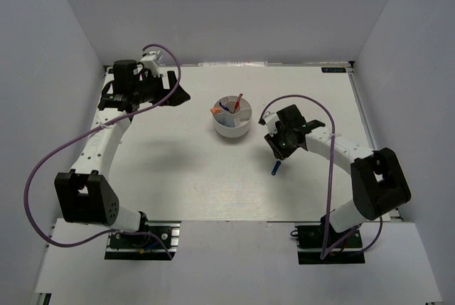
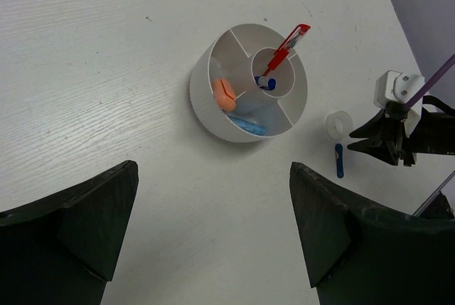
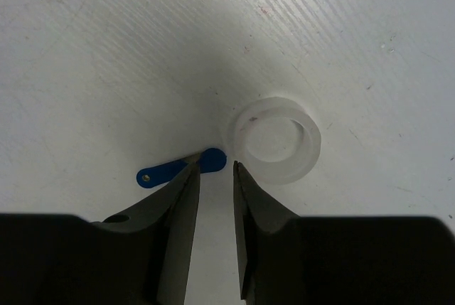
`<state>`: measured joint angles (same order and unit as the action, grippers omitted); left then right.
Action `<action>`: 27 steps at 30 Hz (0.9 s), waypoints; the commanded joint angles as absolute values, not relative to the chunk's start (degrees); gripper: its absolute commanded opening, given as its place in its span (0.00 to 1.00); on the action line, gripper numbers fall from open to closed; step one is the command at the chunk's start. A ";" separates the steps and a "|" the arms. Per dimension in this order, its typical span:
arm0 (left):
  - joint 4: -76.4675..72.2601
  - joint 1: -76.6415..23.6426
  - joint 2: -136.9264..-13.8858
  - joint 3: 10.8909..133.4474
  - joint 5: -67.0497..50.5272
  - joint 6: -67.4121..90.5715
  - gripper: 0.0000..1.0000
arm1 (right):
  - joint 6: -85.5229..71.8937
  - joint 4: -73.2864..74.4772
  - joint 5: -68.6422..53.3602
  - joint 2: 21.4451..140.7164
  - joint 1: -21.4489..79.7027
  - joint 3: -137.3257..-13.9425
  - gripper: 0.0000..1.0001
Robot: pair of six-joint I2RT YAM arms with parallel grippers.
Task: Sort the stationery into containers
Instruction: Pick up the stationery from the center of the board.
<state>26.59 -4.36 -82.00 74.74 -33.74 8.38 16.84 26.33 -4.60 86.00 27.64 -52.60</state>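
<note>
Right wrist view: my right tool (image 3: 215,170) hangs just above the surface (image 3: 106,49), its jaws parted by a narrow gap with nothing between them. The left fingertip (image 3: 193,171) lies over the rounded end of a small dark-blue piece (image 3: 170,172), which rests flat. Just beside that end, on the other side of the tips, sits the white ring (image 3: 277,139), also flat; I cannot tell whether the two touch. Both lie right of the surface's middle, between the tub and the right edge.

My left tool (image 2: 213,241) is released, jaws spread wide, held high near the far left corner.

The white tub (image 2: 202,99) stands near the middle. A red pen (image 2: 284,50) leans in its centre cup, and an orange-white piece (image 2: 225,94) and a light-blue piece (image 2: 249,126) lie in the outer compartments.
</note>
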 commanded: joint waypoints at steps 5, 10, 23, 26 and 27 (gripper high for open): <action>26.63 -4.22 -81.03 76.11 -35.16 7.73 0.97 | 17.23 23.12 -3.16 88.50 26.55 -53.00 0.32; 26.98 -4.22 -81.04 75.94 -35.24 7.21 0.97 | 17.75 21.54 -3.08 89.82 26.19 -52.91 0.32; 26.54 -4.22 -81.39 75.85 -35.77 7.21 0.97 | 20.21 20.31 -2.73 91.49 26.10 -52.29 0.25; 26.72 -4.22 -81.47 76.11 -35.86 7.12 0.97 | 20.56 20.04 -2.55 91.84 26.01 -52.21 0.26; 26.72 -4.22 -81.56 76.20 -35.77 7.03 0.97 | 20.57 20.04 -2.55 92.28 26.02 -52.38 0.26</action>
